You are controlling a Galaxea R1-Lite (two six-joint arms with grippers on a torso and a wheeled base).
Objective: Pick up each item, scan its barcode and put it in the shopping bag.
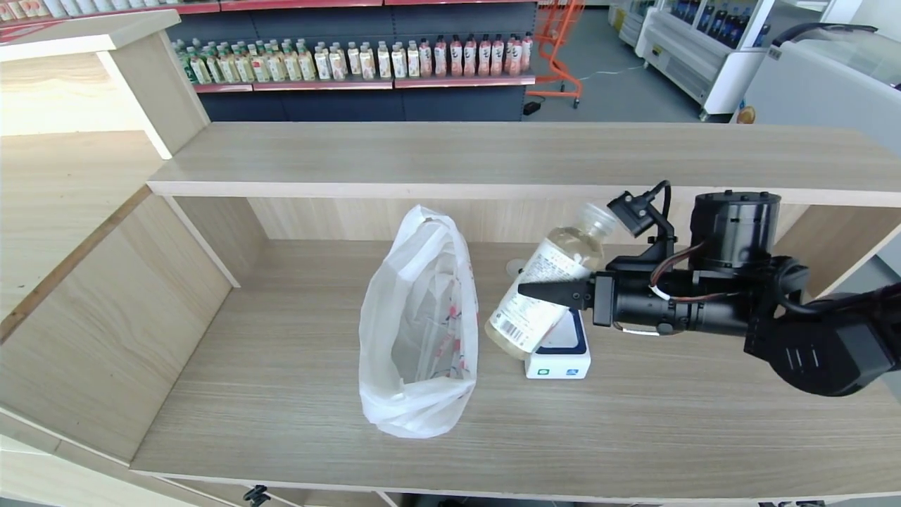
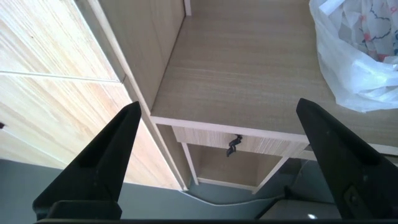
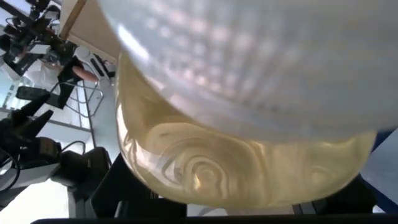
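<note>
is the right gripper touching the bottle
Touching. The head view shows the right gripper clamped across the bottle, holding it tilted over the scanner.

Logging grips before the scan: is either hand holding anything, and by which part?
The right hand grips the tilted bottle around its labelled middle. The left hand is open, holding nothing.

Shop, checkout area. Red-edged shelf (image 1: 324, 85) lined with drink bottles (image 1: 383, 60) at 12 o'clock; glass-top freezers (image 1: 693, 53) at 1 o'clock. Wooden counter (image 1: 669, 436) at centre carries white scanner box (image 1: 558, 366) and plastic shopping bag (image 1: 415, 331).
</note>
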